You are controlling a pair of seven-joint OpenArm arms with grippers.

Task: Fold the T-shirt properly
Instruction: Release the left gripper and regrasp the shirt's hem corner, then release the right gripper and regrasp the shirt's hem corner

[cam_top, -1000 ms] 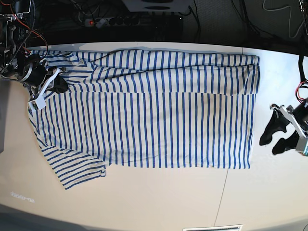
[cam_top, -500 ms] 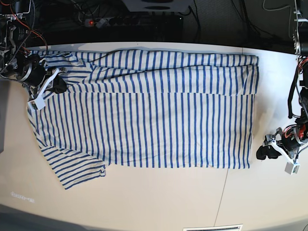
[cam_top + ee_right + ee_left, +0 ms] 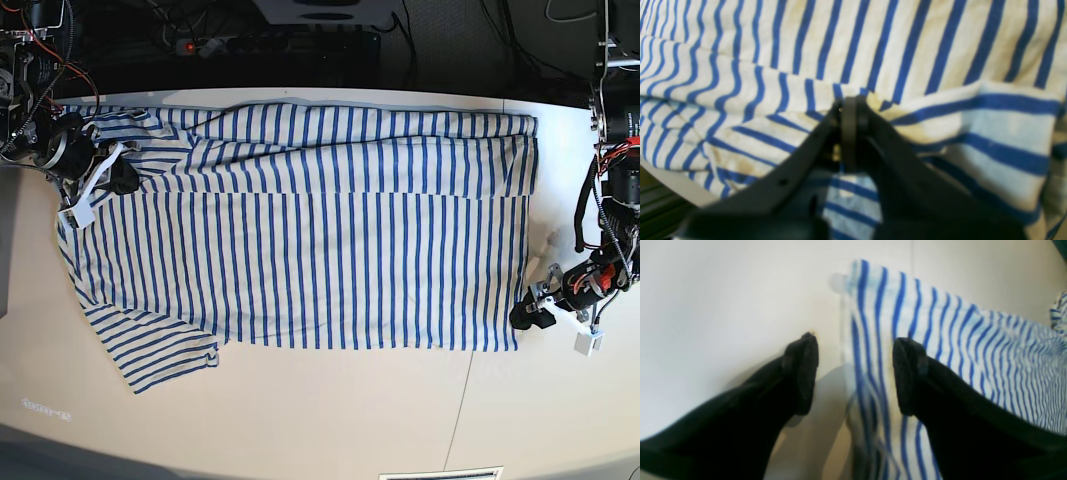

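The T-shirt point(image 3: 330, 230), white with blue stripes, lies spread flat across the table, one sleeve at the front left. My left gripper point(image 3: 527, 316) is low at its front right corner. In the left wrist view that gripper point(image 3: 855, 373) is open and straddles the T-shirt's edge point(image 3: 940, 323), one finger over fabric and the other over bare table. My right gripper point(image 3: 118, 178) sits at the shirt's far left end. In the right wrist view it point(image 3: 850, 110) is shut, pinching a fold of the striped fabric point(image 3: 907, 43).
The pale table point(image 3: 330, 410) has a seam point(image 3: 462, 400) running to its front edge. Behind the table's back edge lie dark cables and a power strip point(image 3: 205, 44). The left arm's wiring point(image 3: 610, 200) hangs at the right edge.
My left arm has come in from the right side of the table and dropped to the shirt's front right corner, jaws still open. The right gripper and the shirt have not moved.
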